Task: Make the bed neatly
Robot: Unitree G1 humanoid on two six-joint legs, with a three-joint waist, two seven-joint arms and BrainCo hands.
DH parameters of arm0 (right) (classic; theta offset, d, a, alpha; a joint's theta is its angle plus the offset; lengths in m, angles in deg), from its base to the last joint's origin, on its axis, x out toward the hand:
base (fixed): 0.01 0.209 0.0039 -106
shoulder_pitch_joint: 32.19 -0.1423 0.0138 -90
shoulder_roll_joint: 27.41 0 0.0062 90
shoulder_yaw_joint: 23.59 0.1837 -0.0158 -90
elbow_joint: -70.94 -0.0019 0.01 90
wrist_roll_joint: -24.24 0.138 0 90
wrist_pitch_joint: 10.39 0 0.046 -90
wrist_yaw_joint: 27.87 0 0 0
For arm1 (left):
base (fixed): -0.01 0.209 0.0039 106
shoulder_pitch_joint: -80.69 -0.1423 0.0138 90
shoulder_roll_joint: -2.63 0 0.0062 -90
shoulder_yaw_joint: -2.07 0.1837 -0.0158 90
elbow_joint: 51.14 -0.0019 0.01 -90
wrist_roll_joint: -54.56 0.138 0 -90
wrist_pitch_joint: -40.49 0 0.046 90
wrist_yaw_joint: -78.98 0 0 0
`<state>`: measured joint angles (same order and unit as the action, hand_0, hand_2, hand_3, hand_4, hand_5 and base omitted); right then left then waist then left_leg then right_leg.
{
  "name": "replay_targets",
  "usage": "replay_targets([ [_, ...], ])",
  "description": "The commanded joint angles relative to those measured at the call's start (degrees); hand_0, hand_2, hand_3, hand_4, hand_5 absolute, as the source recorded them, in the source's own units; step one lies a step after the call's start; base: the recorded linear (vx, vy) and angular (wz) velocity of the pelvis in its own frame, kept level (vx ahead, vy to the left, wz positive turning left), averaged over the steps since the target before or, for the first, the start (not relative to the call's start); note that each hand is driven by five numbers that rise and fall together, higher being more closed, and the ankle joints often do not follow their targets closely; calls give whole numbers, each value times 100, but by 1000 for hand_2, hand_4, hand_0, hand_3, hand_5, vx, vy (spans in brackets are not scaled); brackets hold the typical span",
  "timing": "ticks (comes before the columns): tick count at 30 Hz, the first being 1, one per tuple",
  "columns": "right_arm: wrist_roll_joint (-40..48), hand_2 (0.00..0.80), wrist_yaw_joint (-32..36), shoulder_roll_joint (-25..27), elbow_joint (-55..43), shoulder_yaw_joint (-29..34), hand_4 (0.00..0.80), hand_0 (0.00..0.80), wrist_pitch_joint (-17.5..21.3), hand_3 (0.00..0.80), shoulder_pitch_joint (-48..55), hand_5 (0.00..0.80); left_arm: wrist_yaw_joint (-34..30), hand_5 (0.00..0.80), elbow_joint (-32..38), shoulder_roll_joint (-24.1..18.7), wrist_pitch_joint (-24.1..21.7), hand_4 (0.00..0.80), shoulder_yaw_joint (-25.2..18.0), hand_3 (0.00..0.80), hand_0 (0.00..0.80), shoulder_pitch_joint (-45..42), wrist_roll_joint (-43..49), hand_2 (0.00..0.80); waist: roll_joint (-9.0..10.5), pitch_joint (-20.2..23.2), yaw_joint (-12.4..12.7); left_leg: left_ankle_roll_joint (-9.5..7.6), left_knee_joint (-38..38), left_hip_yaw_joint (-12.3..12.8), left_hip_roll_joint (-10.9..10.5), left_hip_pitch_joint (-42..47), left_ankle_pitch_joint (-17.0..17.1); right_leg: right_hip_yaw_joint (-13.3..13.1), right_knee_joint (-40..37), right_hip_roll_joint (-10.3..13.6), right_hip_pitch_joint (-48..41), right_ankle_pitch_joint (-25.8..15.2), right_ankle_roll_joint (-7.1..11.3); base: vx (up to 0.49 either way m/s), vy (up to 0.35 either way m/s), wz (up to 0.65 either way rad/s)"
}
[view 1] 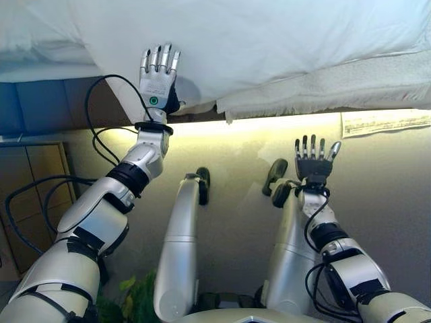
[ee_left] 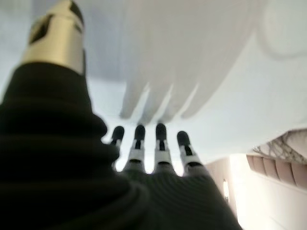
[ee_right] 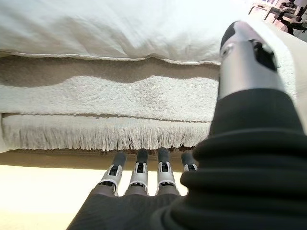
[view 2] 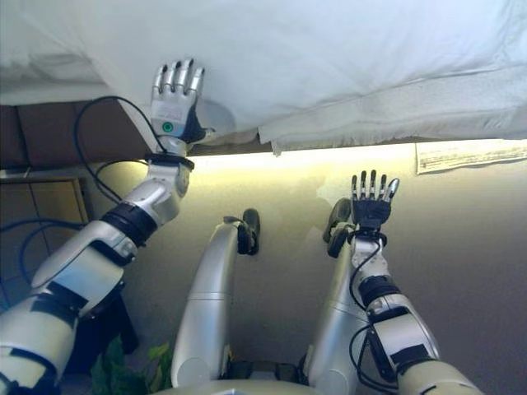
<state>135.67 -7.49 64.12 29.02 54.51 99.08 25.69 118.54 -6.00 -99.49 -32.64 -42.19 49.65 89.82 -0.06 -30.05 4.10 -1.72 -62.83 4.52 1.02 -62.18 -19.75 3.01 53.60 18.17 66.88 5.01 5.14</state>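
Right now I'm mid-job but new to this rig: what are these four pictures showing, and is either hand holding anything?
It is a humanoid robot standing at a bed. The two wide pictures come from cameras in its head, looking down past its arms. The white duvet covers the bed, with a fringed blanket showing under its edge. The other two pictures come from cameras on the wrists, looking along each hand.

The left hand is stretched out over the duvet's edge, fingers straight; the pictures don't settle whether it touches. The right hand hangs open short of the bed, over the floor, and its wrist view faces the blanket's fringe. Neither hand holds anything. A paper sheet lies on the floor by the bed.
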Motion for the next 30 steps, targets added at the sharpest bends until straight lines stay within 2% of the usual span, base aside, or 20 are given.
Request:
replay_targets([
  [1, 31, 0, -25, 297, -62, 154, 0, 0, 233, 0, 38, 0, 69, 0, -106, 2, -191, 0, -499, 0, 0, 252, 78, 0, -390, 25, 123, 179, 802, -4, -50, -89, 1120, -23, 363, -123, -249, -470, 552, 44, 5, -1],
  [9, 157, 0, 56, 379, 248, 265, 0, 0, 364, 0, -218, 0, -133, 0, -276, 76, -400, 0, -381, 0, 0, 526, 154, 0, -391, 25, 140, 207, 460, 29, -43, -400, 995, -105, 346, -136, 1, -635, 599, 14, 2, -3],
  [18, 157, 0, -151, 462, 241, 350, 0, 0, 425, 0, -362, 0, -564, 0, -360, 19, -165, 0, -309, 0, 0, 690, 243, 0, -364, 25, 97, 250, -41, 155, 87, -778, 831, -239, 450, -126, 290, -752, 603, 10, 3, -2],
  [19, 157, 0, -159, 474, 254, 362, 0, 0, 415, 0, -382, 0, -717, 91, -373, 11, -110, 91, -286, 91, 91, 725, 284, 91, -361, 25, 95, 254, -78, 160, 110, -813, 818, -248, 465, -116, 322, -761, 607, 0, 0, 0],
  [20, 157, 0, -165, 481, 256, 375, 0, 0, 407, 0, -393, 0, -788, 411, -383, 14, -68, 411, -270, 411, 411, 740, 308, 411, -360, 25, 93, 253, -95, 163, 120, -830, 812, -256, 470, -109, 341, -771, 607, 0, 0, 0],
  [21, 157, 0, -178, 481, 267, 370, 0, 0, 406, 0, -407, 0, -840, 505, -393, 11, -48, 505, -248, 505, 505, 753, 265, 505, -362, 25, 86, 254, -132, 170, 128, -844, 803, -276, 482, -116, 355, -787, 599, 35, 19, 2],
  [22, 157, 0, -184, 472, 261, 368, 0, 0, 407, 0, -402, 0, -859, 787, -430, 22, -28, 787, -253, 787, 787, 751, 254, 787, -359, 25, 79, 252, -178, 184, 156, -856, 792, -282, 516, -112, 366, -778, 597, 38, 16, 1],
  [30, 157, 0, -140, 510, 309, 350, 0, 0, 357, 0, -495, 0, -726, 800, -514, 0, 4, 800, -240, 800, 800, 831, 35, 800, -364, 25, 36, 262, -309, 228, 308, -892, 708, -272, 627, 8, 440, -710, 589, 4, 1, 0],
])
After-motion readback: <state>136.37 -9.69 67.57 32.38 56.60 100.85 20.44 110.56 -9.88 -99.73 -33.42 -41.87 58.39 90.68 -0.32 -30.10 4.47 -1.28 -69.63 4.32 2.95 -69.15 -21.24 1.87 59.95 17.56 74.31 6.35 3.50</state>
